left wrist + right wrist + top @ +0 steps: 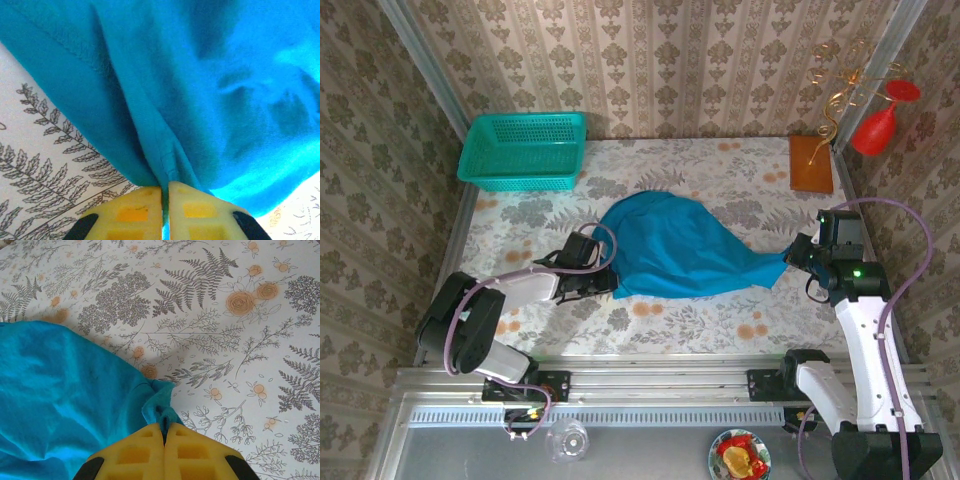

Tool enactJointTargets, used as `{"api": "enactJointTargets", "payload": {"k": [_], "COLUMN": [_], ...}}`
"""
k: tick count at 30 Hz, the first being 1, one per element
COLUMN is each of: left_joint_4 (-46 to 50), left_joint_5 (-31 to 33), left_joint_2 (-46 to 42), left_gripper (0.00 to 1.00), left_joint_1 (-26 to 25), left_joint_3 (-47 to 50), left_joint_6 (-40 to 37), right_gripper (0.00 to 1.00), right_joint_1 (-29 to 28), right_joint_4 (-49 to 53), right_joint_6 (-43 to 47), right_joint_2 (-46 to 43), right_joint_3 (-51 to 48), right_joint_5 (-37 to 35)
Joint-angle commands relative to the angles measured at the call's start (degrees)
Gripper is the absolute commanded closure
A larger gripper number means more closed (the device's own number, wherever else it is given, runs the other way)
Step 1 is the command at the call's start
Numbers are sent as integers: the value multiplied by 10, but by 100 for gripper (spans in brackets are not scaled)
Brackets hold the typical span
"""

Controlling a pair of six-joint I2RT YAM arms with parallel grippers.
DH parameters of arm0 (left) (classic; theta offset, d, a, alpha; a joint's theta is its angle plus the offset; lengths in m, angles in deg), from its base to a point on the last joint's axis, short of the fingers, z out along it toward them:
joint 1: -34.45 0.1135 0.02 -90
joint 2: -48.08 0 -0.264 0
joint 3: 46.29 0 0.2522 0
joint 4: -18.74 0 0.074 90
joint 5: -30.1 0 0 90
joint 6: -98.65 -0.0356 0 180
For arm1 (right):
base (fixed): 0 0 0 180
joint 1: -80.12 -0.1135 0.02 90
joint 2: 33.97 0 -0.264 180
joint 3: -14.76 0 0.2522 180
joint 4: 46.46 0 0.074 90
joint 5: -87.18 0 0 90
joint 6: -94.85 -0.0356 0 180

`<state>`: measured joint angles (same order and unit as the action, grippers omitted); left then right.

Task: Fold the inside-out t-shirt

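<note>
Floral table (700, 322) bears one t-shirt (675, 245), pinched by left gripper (165, 195) and right gripper (164, 433), seemingly at hems.

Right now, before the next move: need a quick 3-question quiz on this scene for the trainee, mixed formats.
1. True or false: the left gripper is open and clear of the t-shirt.
2. Where does the basket stand? A: far left corner of the table. B: near right corner. C: on the t-shirt.
3. Fill in: the right gripper is shut on the ___.
Key: 1 false, it is shut on a fold of the cloth. 2 A. 3 t-shirt, pinched at its drawn-out end.
</note>
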<state>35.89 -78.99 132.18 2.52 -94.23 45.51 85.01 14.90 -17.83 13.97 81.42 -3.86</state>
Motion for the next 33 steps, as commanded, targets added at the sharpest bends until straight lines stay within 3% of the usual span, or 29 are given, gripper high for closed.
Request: {"api": "enactJointTargets", "payload": {"k": [1,6,11,18,22,25,29,33], "left_joint_4": [15,72,124,131,113,91,46,-23], "left_joint_5": [5,30,31,-63,-131,-173,-209,-226], "left_joint_2": [-26,-108,-208,-307,-310,-291,-269,-255], "left_gripper": [96,100,100,100,100,100,100,100], "left_joint_1": [-5,6,54,200,266,287,288,288], "left_joint_3": [-13,-47,-115,-248,-333,-369,-359,-311], "left_joint_6": [-6,-42,-101,-168,-172,-156,-126,-75], "right_gripper": [100,100,100,100,100,100,100,100], "right_joint_1": [3,3,3,6,12,13,14,14], "right_joint_4": [10,3,-16,-28,-18,-4,6,0], "right_joint_6": [-4,-6,-5,-11,-10,-2,13,20], "right_joint_2": [-10,-9,13,47,64,77,94,105], "right_joint_3": [-2,9,47,161,272,380,523,597], "right_joint_5": [9,2,-12,-18,-21,-38,-70,-89]}}
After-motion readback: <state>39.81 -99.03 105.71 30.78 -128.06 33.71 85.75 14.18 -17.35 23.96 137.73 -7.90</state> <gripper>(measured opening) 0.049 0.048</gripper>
